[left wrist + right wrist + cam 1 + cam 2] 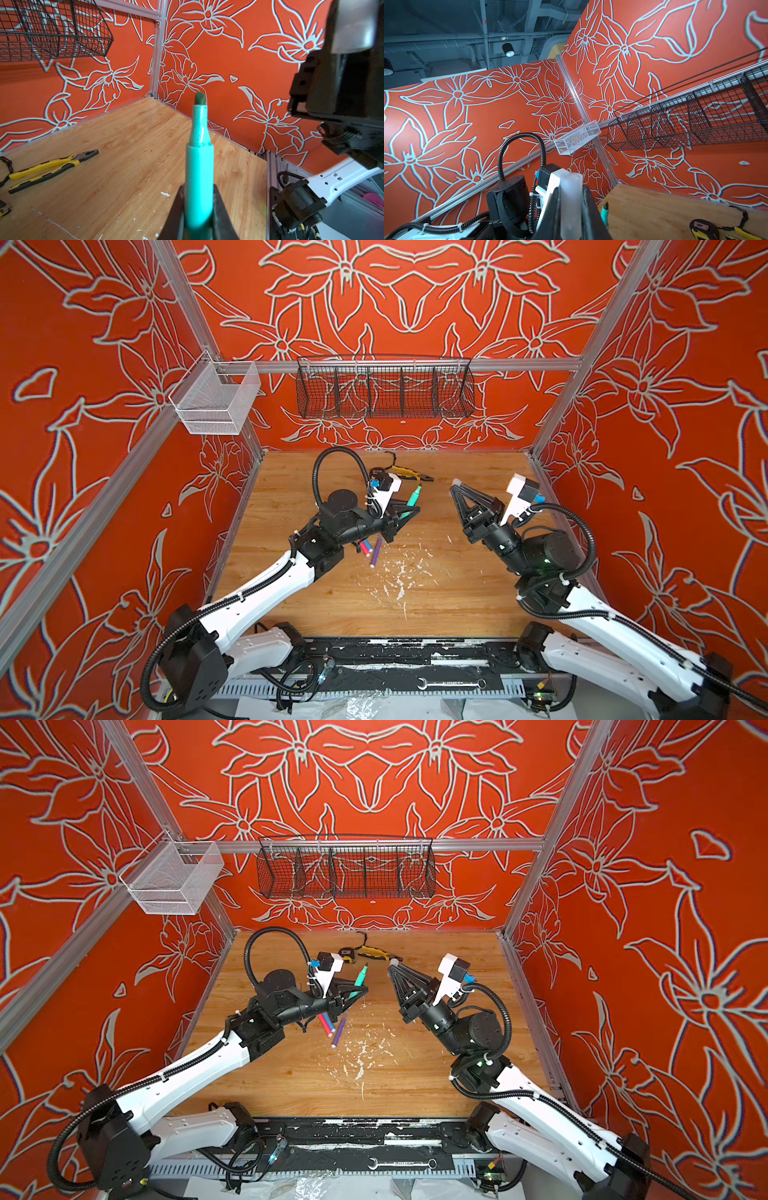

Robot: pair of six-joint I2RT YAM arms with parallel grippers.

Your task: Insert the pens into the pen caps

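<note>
Orange walls with pale flower outlines close in a wooden table [332, 605]. Your left claw [198, 209] is clenched on a green pen [199, 158], gripping the barrel so the dark, bare tip sticks out, aimed up and toward the far right. Your right claw [571, 199] is clamped on a clear cap [570, 182], which pokes out past its tips. Both are raised over the far middle of the table, the cap to the right of the pen tip, near it but apart and not yet lined up. This looks like the alignment step: next you would need to bring the cap's mouth onto the pen's line, then push them together. A red pen [365, 548] and a purple pen [376, 552] lie on the table below the left claw.
</note>
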